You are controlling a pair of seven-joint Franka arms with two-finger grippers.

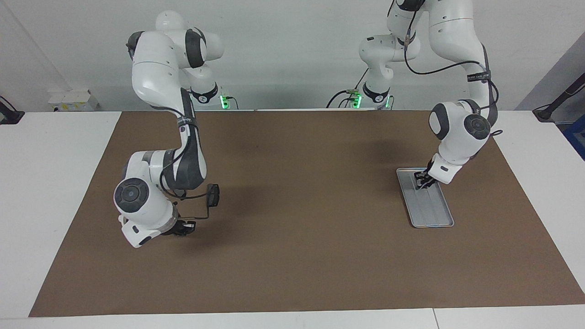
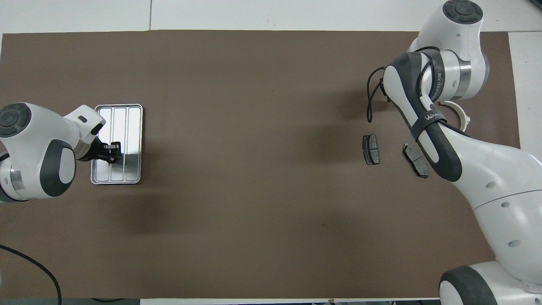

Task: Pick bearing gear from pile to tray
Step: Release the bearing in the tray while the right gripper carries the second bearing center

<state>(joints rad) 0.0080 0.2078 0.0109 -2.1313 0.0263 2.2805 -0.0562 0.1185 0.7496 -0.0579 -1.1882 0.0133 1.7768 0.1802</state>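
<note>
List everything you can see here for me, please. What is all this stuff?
Table: one, white, under everything.
Mat: one, brown, covering most of the table.
Tray: one, silver-grey, on the mat toward the left arm's end.
Pad-shaped plates: two, dark grey, side by side on the mat toward the right arm's end.
Curved arc: one, white, farther from the robots than the plates, partly hidden.
Left arm: one, white and grey, jaws over the tray.
Right arm: one, white and grey, jaws partly open, low over the mat.
</note>
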